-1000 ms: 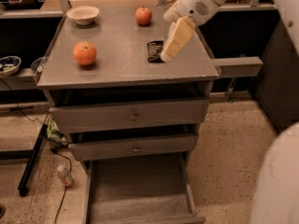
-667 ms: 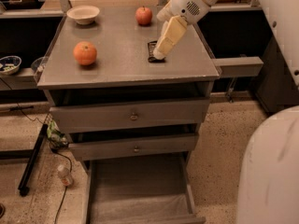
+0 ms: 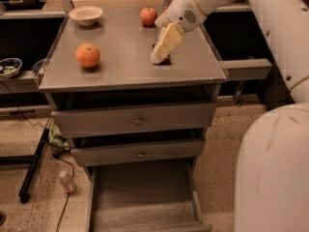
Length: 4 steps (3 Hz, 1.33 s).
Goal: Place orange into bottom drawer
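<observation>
The orange (image 3: pixel 88 55) rests on the left part of the grey cabinet top (image 3: pixel 120 66). Below, the bottom drawer (image 3: pixel 145 199) is pulled out, its pale liner floor bare. My gripper (image 3: pixel 159 56) hangs over the middle-right of the top, pointing down and left, well to the right of the orange and apart from it. It covers most of a small dark object on the top.
A red apple (image 3: pixel 148 16) and a white bowl (image 3: pixel 86 14) sit at the back of the top. Two upper drawers (image 3: pixel 137 121) with small knobs are closed. A bottle (image 3: pixel 66 181) and cables lie on the floor at left. My white arm (image 3: pixel 273 168) fills the right.
The gripper has moved left across the cabinet top, toward the orange. The orange, apple and bowl have not moved.
</observation>
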Each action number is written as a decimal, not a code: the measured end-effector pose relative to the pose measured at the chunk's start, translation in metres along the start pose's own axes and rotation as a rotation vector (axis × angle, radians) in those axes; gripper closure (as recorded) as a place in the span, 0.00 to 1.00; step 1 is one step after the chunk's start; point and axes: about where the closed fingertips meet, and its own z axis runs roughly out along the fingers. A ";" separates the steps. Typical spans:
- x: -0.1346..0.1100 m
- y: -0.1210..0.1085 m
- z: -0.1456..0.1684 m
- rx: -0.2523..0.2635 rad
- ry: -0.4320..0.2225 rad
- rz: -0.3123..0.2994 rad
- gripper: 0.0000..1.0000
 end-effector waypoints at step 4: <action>-0.016 -0.030 0.081 -0.085 -0.076 -0.008 0.00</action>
